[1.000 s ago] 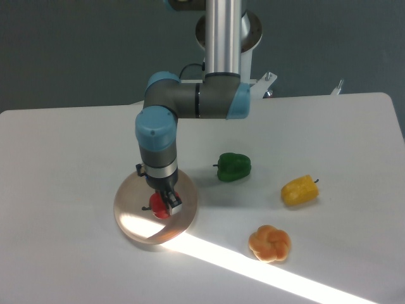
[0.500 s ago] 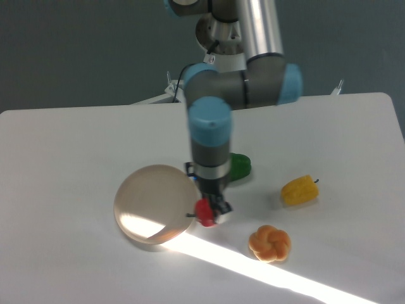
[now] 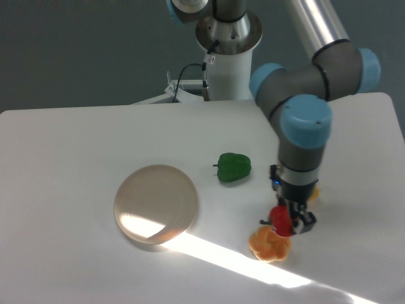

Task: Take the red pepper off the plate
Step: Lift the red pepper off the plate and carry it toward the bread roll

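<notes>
Nearest the camera, a bright strip of light crosses the table (image 3: 76, 145), and the bread roll (image 3: 268, 246) lies at its upper edge. Directly over that roll hangs the hand (image 3: 288, 221), pointing down and pinching the red pepper (image 3: 280, 220) between its fingers. The red pepper appears to be clear of the table, just above or barely touching the bread roll; the view does not settle which. A yellow pepper (image 3: 314, 190) is mostly hidden behind the wrist.

Further back and to the left, the plate (image 3: 155, 202) sits bare, well apart from the hand. The green pepper (image 3: 233, 167) lies between the plate and the arm (image 3: 304, 126), which bends down from the base (image 3: 226, 38) at the far edge of the table.

Judging by this, the pick itself looks done: the red pepper is off the plate and held. The step in hand seems to be carrying it. Any next move calls for a firm pinch, since the pepper is glossy and round, and for enough height to avoid knocking the bread roll below.
</notes>
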